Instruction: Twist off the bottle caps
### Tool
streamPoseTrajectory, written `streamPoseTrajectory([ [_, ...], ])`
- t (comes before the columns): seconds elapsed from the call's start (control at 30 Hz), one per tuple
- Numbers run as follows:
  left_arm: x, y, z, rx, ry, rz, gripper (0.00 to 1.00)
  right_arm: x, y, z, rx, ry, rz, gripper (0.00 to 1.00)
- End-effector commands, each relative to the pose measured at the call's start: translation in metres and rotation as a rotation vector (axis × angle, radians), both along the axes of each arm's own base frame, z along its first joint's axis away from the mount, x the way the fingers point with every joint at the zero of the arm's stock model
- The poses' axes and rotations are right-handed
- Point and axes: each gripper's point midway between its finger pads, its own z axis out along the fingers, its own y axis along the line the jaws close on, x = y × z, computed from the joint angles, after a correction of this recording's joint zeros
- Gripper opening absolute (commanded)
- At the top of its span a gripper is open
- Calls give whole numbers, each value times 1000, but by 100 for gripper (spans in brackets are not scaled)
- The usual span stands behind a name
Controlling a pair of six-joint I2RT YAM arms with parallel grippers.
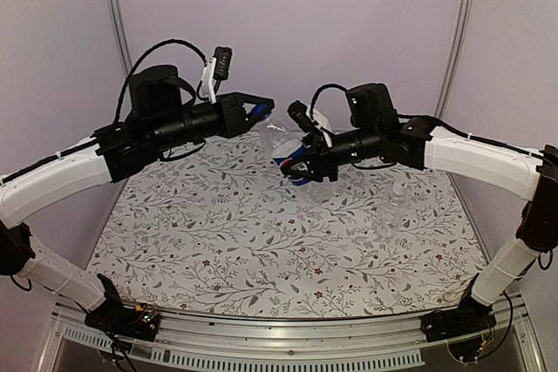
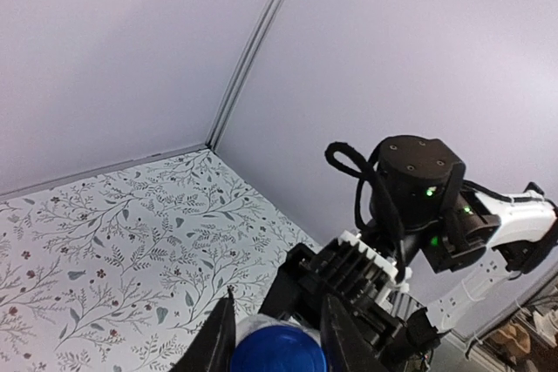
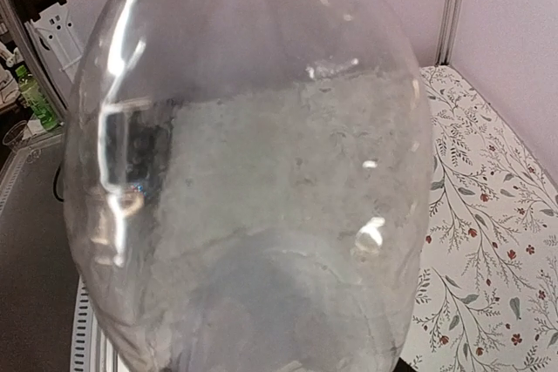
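Observation:
The Pepsi bottle [image 1: 282, 140], clear with a blue label band [image 1: 290, 165], hangs in the air between my two grippers above the back of the table. My left gripper [image 1: 261, 112] is shut on its bright blue cap [image 2: 279, 353], one finger [image 2: 218, 337] on each side of it in the left wrist view. My right gripper [image 1: 302, 163] is shut on the bottle's body. That clear body [image 3: 261, 180] fills the right wrist view and hides the fingers. The plain bottle [image 1: 397, 200] stands on the table to the right. Its whitish cap is too faint to make out.
The flower-patterned table cloth [image 1: 261, 241] covers the table. Pale walls with metal corner posts [image 1: 113, 15] close the back and sides. The right arm's black wrist [image 2: 418, 198] sits to the right of the left gripper.

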Motion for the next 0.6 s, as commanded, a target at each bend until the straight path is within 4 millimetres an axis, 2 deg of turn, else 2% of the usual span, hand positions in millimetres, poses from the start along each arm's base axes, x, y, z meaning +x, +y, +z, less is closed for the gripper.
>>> streamPoseTrajectory([
  [0.0, 17, 18, 12, -34, 29, 161, 7, 15, -4, -1, -32, 0, -96, 39],
  [0.17, 17, 17, 17, -31, 11, 157, 14, 7, -3, -3, -25, 11, -52, 39],
  [0.43, 12, 18, 28, -43, -43, 120, 35, -8, -2, 3, 7, 19, 29, 39],
  [0.5, 9, 16, 30, -41, -65, 94, 47, -11, -1, 5, 13, 19, 42, 39],
  [0.57, 6, 14, 32, -33, -94, 69, 65, -13, -1, 6, 17, 21, 51, 39],
])
